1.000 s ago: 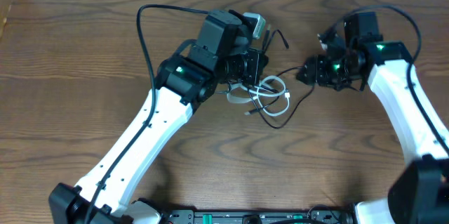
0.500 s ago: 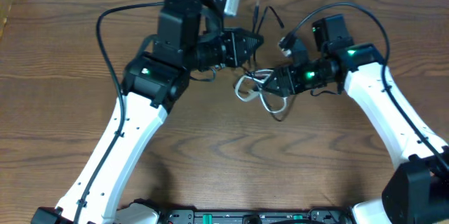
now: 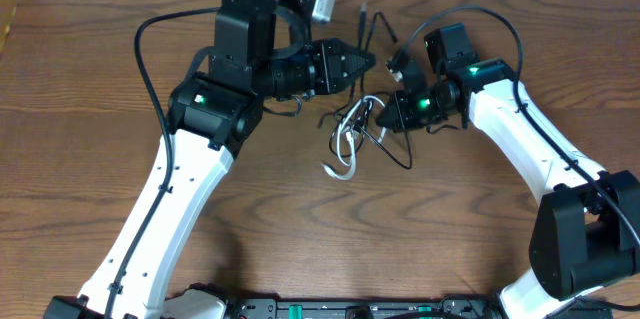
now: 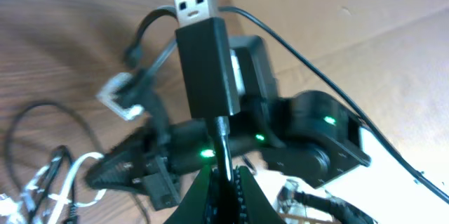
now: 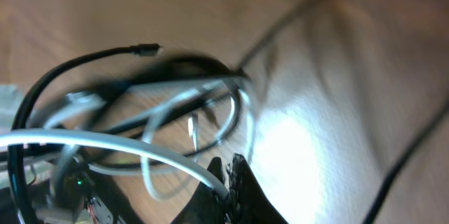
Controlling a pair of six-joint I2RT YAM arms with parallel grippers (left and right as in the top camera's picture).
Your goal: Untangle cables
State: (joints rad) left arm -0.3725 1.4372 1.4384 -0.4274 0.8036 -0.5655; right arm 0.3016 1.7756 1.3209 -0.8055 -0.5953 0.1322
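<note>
The cables (image 3: 362,124) lie as a tangle of thin black and white cords in the middle of the table, between both grippers. My left gripper (image 3: 367,59) is shut on the black cord just below its black USB plug (image 4: 203,48), which stands up in front of the left wrist camera; the left gripper (image 4: 224,173) pinches the cord there. My right gripper (image 3: 380,114) is shut on the white cable (image 5: 126,147) at the tangle's right side; the right gripper (image 5: 230,176) has black loops (image 5: 70,69) beyond it. A white loop (image 3: 340,154) trails down to the left.
The brown wooden table (image 3: 90,79) runs to a pale wall strip at the back. Thick black arm wires (image 3: 150,49) arch over both arms. The right arm's body (image 4: 309,140) with a green light fills the left wrist view behind the plug.
The right arm moved left into the tangle and its jaws closed on the white cable. The left arm rose with the black cord, and the white loop stretched downward.
</note>
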